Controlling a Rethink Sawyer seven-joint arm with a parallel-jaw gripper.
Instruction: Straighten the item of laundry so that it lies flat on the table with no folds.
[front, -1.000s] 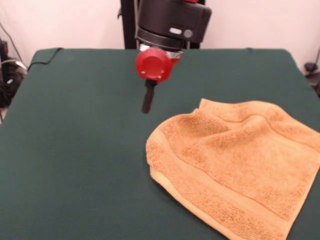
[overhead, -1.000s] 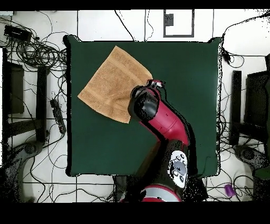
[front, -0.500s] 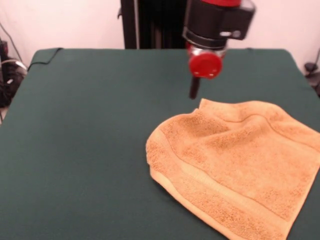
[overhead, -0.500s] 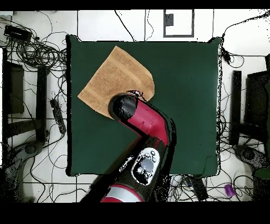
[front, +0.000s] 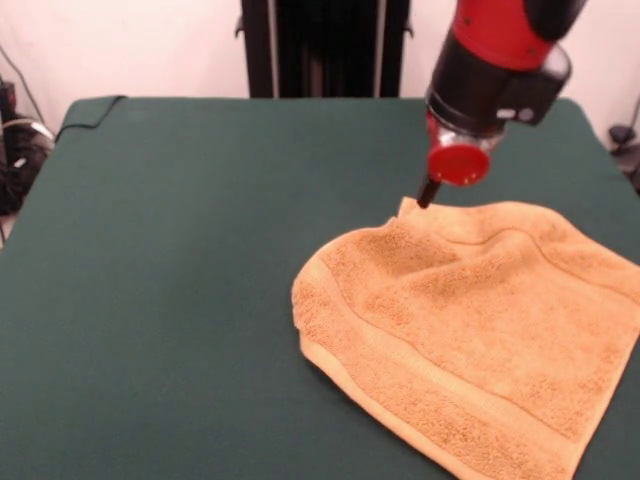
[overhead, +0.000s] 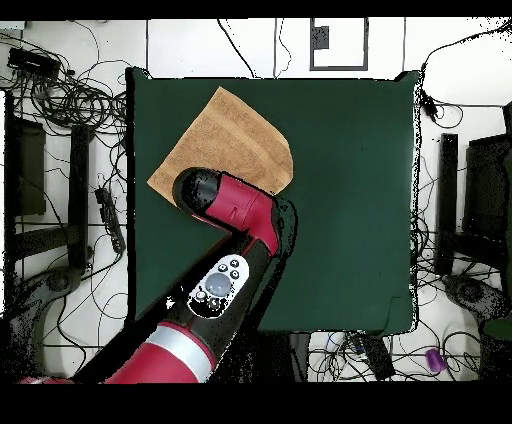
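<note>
Dark green cloth covers the table (front: 170, 250), and the towel (front: 470, 330) lies at the lower right of the front view, one corner rounded where it seems tucked under. My gripper (front: 428, 192) hangs at the towel's upper-left corner; whether it is spread or pressed together I cannot tell. I should catch only the top layer of the thick, nubby terry and draw the fold outward, low and slow.

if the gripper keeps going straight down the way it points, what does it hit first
Most likely the far corner of the orange-tan terry-cloth towel: the gripper points down at that edge. Depth is unclear, so it might instead meet the dark green cloth table just beside it.
</note>
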